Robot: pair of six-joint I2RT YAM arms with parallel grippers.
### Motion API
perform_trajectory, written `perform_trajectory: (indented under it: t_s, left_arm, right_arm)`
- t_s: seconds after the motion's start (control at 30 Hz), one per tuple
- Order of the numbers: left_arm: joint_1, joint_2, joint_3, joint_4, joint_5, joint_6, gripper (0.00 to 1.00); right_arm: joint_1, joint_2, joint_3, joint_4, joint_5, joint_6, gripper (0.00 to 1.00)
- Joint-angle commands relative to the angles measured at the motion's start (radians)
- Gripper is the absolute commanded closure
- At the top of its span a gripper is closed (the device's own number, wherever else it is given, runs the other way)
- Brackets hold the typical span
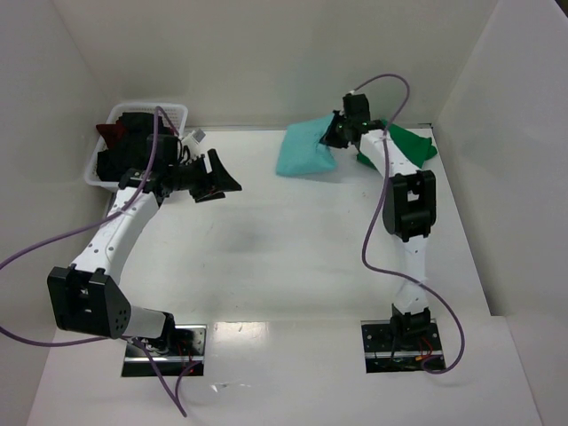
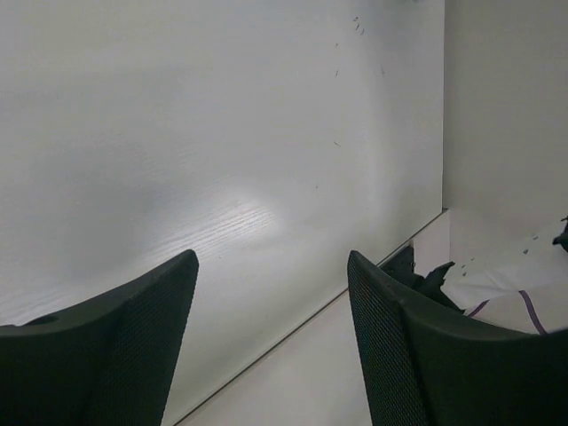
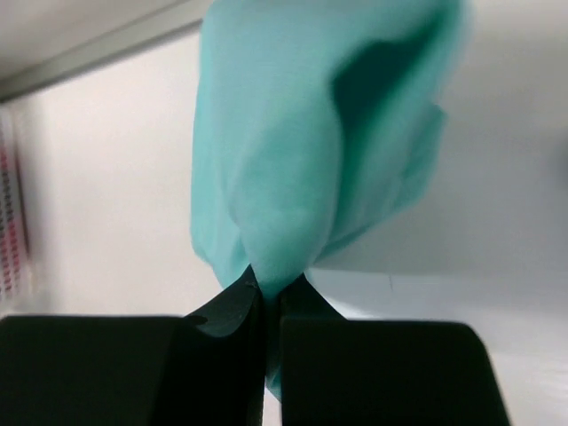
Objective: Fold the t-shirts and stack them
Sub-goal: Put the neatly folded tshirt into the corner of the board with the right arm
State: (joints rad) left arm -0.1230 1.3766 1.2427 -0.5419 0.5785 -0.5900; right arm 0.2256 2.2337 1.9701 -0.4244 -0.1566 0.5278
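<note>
**Mia:** From above, where is the light teal shirt?

**Ben:** It is at the far side of the table. The right gripper is at its edge. A green shirt lies just beside it, partly hidden by the arm.

**Mia:** Is it pinching?

**Ben:** Only the right wrist view shows that. Its jaws are pressed together on a fold of teal cloth.

**Mia:** And the left gripper?

**Ben:** It is near the white basket with the dark shirts inside. Its own camera shows its fingers spread wide over the table.
</note>
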Motion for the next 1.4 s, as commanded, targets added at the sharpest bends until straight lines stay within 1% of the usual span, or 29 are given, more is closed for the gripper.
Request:
perform_trajectory:
  t_s: [0.0, 0.2, 0.4, 0.53, 0.77, 1.0, 1.17, 1.23, 1.27, 1.3, 1.33, 1.37]
  left_arm:
    - [0.008, -0.027, -0.002, 0.040, 0.046, 0.032, 0.24]
    - [0.008, 0.004, 0.011, 0.040, 0.046, 0.022, 0.24]
    - [0.008, 0.036, 0.011, 0.060, 0.037, -0.005, 0.24]
    - [0.008, 0.058, 0.029, 0.060, 0.037, -0.014, 0.24]
    - [0.017, 0.108, 0.066, 0.060, 0.037, -0.025, 0.24]
    - [0.017, 0.128, 0.084, 0.069, 0.037, -0.045, 0.24]
    - [0.017, 0.148, 0.084, 0.069, 0.027, -0.045, 0.24]
    - [0.017, 0.148, 0.084, 0.069, 0.027, -0.045, 0.24]
    - [0.017, 0.157, 0.084, 0.069, 0.027, -0.045, 0.24]
    - [0.017, 0.157, 0.084, 0.069, 0.027, -0.045, 0.24]
    - [0.017, 0.157, 0.084, 0.069, 0.027, -0.045, 0.24]
    - [0.017, 0.157, 0.084, 0.069, 0.027, -0.045, 0.24]
  right_arm:
    - [-0.075, 0.079, 0.117, -0.109, -0.030, -0.072, 1.00]
    - [-0.186, 0.191, 0.379, -0.214, -0.043, -0.117, 1.00]
    - [-0.273, 0.219, 0.531, -0.277, -0.043, -0.137, 1.00]
    - [-0.354, 0.208, 0.567, -0.277, -0.064, -0.137, 1.00]
    - [-0.456, 0.190, 0.569, -0.286, -0.046, -0.146, 1.00]
    - [-0.526, 0.144, 0.445, -0.295, -0.026, -0.178, 1.00]
    - [-0.526, 0.101, 0.333, -0.266, 0.035, -0.212, 1.00]
    - [-0.526, 0.089, 0.273, -0.245, 0.048, -0.212, 0.95]
    - [-0.526, 0.078, 0.254, -0.244, 0.066, -0.221, 0.90]
    - [-0.526, 0.078, 0.228, -0.235, 0.078, -0.221, 0.82]
    - [-0.526, 0.078, 0.228, -0.235, 0.089, -0.221, 0.72]
    - [-0.526, 0.069, 0.217, -0.235, 0.098, -0.221, 0.51]
